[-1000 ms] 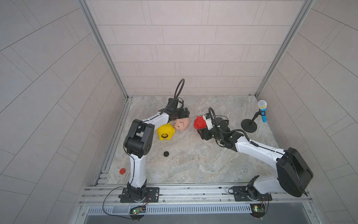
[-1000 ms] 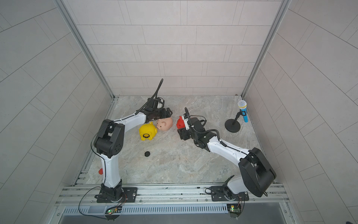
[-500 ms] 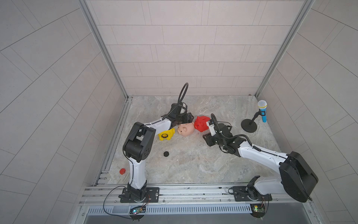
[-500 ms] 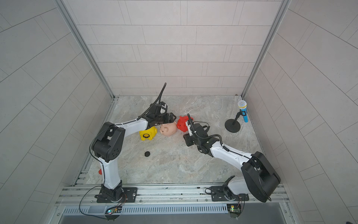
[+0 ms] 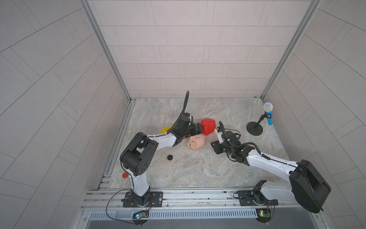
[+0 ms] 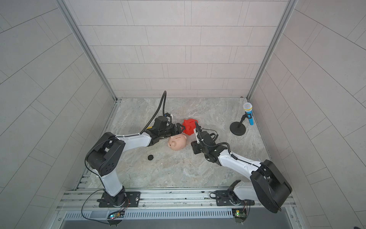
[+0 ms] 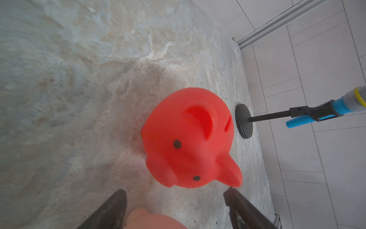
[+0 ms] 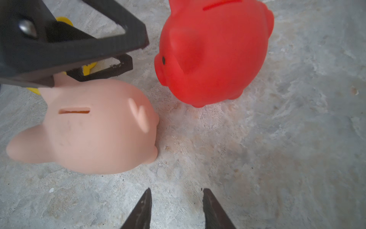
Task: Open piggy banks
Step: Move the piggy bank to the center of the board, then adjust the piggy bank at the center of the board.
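Left gripper point(image 7: 174, 192): hangs spread and empty above the pale pink pig point(image 5: 196, 143), fingertips just short of the red pig point(image 5: 208, 126); right gripper point(image 8: 176, 190): hangs parted and empty near both; yellow pig point(image 5: 165, 129): lies mostly hidden behind the left arm point(image 5: 158, 141).

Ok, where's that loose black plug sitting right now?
In both top views the black plug lies loose on the table, beside the left arm, nearer the base rail than the pink pig, touching neither.
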### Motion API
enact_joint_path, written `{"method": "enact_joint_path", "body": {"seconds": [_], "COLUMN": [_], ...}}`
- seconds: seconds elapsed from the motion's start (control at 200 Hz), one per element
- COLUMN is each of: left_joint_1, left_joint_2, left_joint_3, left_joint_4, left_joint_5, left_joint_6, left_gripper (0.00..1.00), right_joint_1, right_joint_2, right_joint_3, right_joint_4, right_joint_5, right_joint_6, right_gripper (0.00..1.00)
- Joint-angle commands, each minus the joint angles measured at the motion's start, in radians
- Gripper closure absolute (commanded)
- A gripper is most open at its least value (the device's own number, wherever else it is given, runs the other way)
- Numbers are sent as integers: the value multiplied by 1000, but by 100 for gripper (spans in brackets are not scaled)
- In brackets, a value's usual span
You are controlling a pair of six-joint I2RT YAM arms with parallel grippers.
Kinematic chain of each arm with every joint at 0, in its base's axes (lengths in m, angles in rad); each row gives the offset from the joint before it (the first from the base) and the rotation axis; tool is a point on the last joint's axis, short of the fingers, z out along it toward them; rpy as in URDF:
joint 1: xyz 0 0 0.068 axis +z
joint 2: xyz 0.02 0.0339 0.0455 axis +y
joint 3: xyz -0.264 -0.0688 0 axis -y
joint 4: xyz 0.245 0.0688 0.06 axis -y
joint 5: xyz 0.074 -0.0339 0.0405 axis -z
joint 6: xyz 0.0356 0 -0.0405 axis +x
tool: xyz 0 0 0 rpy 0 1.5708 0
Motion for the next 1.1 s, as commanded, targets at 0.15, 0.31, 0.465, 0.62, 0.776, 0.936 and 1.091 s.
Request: {"method": "enact_joint_path", "body": {"seconds": [0.15, 0.31, 0.465, 0.62, 0.776, 0.936, 1.091], "left_joint_1": [-9, -9, -9, -8, -10, -21, -42], "left_joint_2": [-87, -133, -147, -135, -93, -84, -95], "left_joint_3": [-10, -8, -5, -38, -106, -186, -253], "left_joint_4": [-82, -171, -247, -159, 32, 169, 256], "left_joint_5": [24, 25, 26, 84, 160, 160, 131], "left_joint_6": [-18, 156, 301, 329, 237, 158, 107], "left_gripper": [12, 11, 10, 10, 13, 17, 22], "right_joint_1": [0, 1, 0, 0, 1, 0, 0], "right_joint_2": [-46, -47, -59, -72, -80, -83, -75], "right_joint_3": [-40, -43, -60, -73, -89, -105, -105], "right_joint_4": [14, 21, 50, 77, 103, 126, 141], "right_joint_5": [-4, -53, -78, -101, -119, -125, -144], "right_joint_6": [32, 32, 38, 43, 50, 57, 57], "right_gripper": [57, 57, 51, 48, 47, 49, 57]}}
